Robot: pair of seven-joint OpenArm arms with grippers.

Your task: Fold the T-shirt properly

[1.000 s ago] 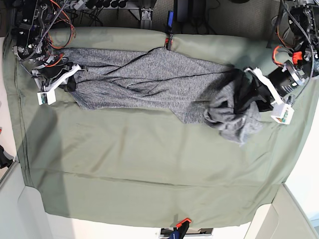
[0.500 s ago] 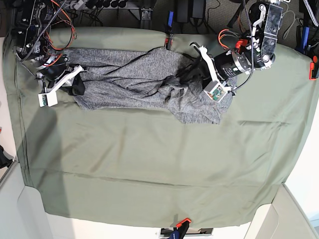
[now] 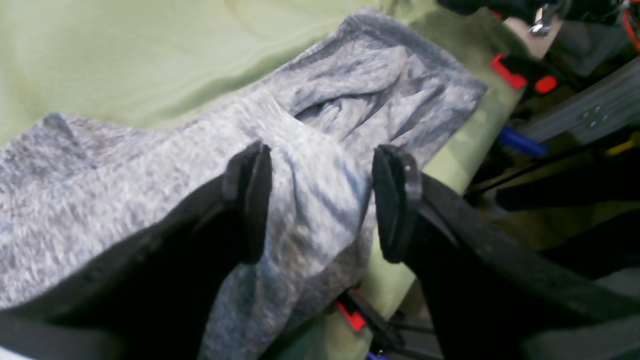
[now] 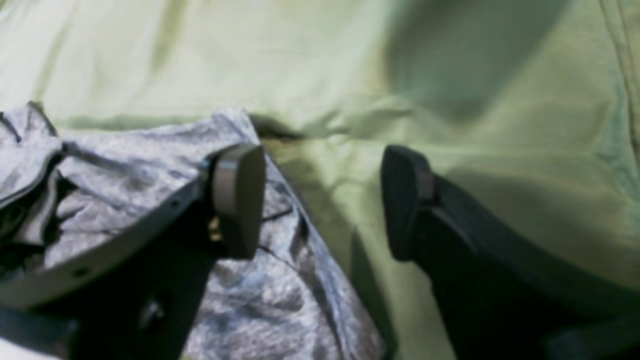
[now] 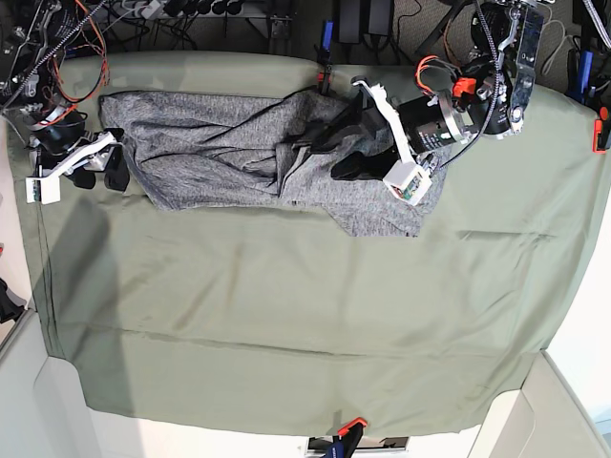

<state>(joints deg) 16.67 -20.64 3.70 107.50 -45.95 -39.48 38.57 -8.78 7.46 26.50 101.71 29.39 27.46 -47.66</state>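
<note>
In the left wrist view your left gripper (image 3: 322, 202) has its fingers (image 3: 248, 200) spread wide with nothing pinched; the grey T-shirt (image 3: 320, 150) lies directly beneath and runs on toward 12 and 1 o'clock as a rumpled fold on the olive cloth (image 3: 125, 50) covering the surface, and whether the pads touch the knit is hard to tell through the blur. In the right wrist view your right gripper (image 4: 320, 200) is also parted and empty: one dark finger hangs over the shirt's edge at about 9 o'clock, while the other is over bare cloth at 3 o'clock, so the hem line runs between them, heading from 12 down toward 6. In the base view the shirt's long axis lies 9 to 3 along the far side of the surface, bunched through the middle, with a flap doubled over near the left gripper (image 5: 372, 129), which sits on the 3 o'clock end; the right gripper (image 5: 95, 167) waits just off the 9 o'clock end, so each arm is nearest its own end of the garment
</note>
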